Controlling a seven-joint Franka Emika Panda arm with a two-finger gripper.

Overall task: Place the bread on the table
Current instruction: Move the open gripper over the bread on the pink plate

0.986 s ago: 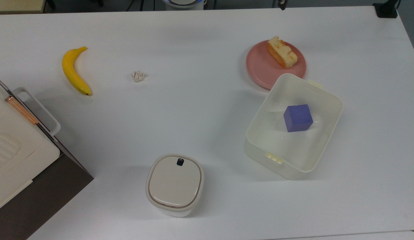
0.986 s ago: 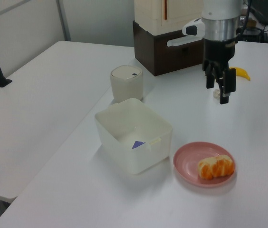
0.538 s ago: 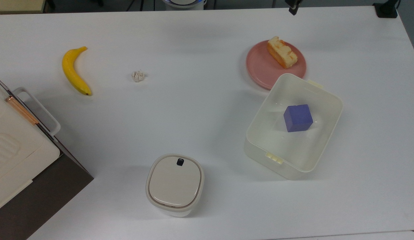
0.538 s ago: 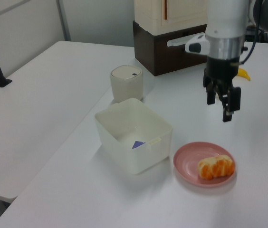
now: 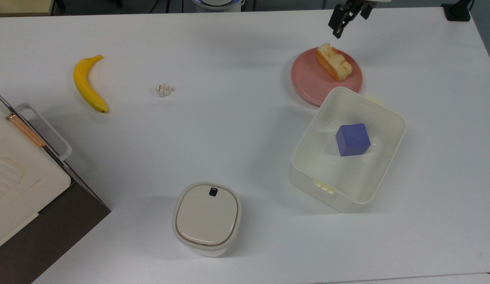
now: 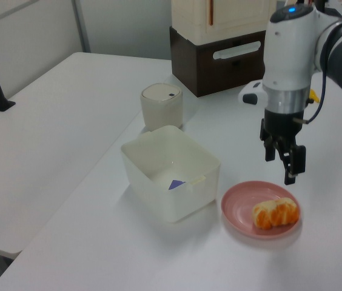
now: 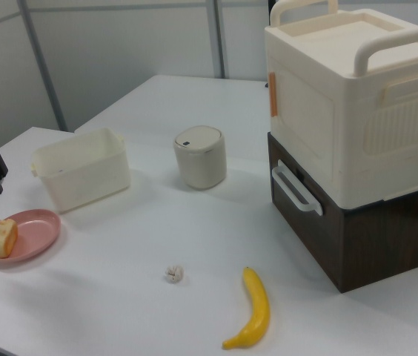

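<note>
bread [image 5: 334, 62], a small oblong golden-crusted piece on the round pink plate [image 5: 308, 81] near the white table's [image 5: 229, 130] far edge, looks soft and light; pinch its long sides gently. black two-finger gripper [image 6: 285, 162] hangs parted, empty.

We see the pincer [image 6: 286, 163] has travelled from high by the table's far edge toward the pink plate [image 6: 239, 207], lower now, just beside the bread [image 6: 275, 214].

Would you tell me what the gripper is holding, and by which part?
Nothing: the gripper hangs open above the bread, which lies on the pink plate.
</note>
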